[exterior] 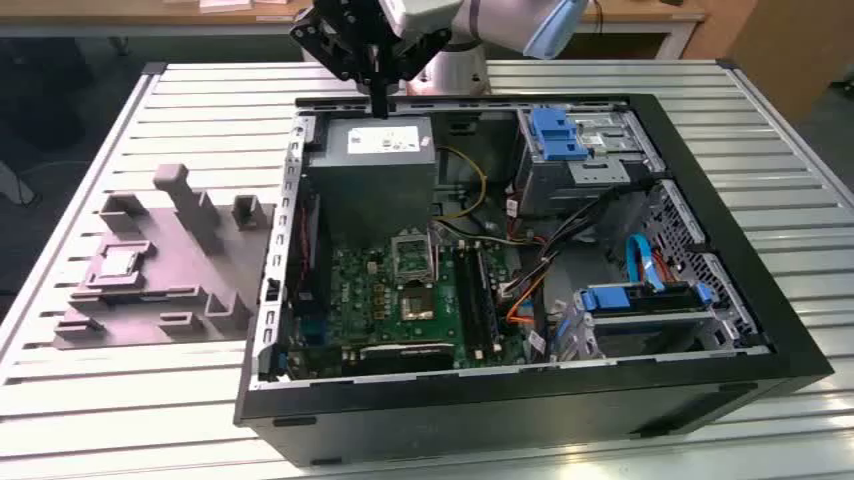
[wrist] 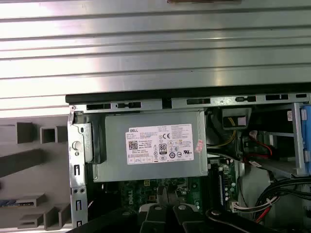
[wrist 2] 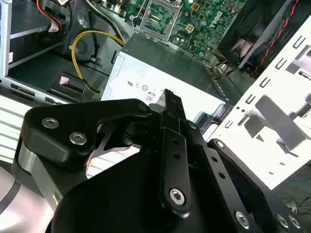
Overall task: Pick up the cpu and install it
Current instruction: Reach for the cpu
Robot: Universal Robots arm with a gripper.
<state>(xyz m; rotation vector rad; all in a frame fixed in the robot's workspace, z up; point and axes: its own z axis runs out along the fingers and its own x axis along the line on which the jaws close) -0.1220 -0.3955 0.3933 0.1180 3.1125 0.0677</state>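
Silvery-grey and pale against its darker bed, the cpu point(exterior: 119, 264) lies flat, top up, in a shallow seat of the grey moulded tray point(exterior: 150, 302), at the exterior view's left, mid-height of the frame. It is small, square and thin, far smaller than the tray; its rim is too fine to make out. The seat likely keeps it level and squared for a take from above. The tray rests on the slatted metal table point(exterior: 134, 420), just beside the open computer case point(exterior: 534, 410). The case lies on its side with its panel off, so the green motherboard point(exterior: 387, 310) faces up and is reachable from overhead. On that board the metal-framed socket point(exterior: 411, 252) shows a dark centre with no chip seated. The gripper point(exterior: 382, 110) hangs at the upper centre of the frame, fingers pointing straight down over the grey power supply point(exterior: 374, 170), well apart from the cpu. In the second wrist view the gripper point(wrist 2: 171, 97) shows its fingers pressed together to one narrow tip, nothing held, above the power supply point(wrist 2: 160, 73).
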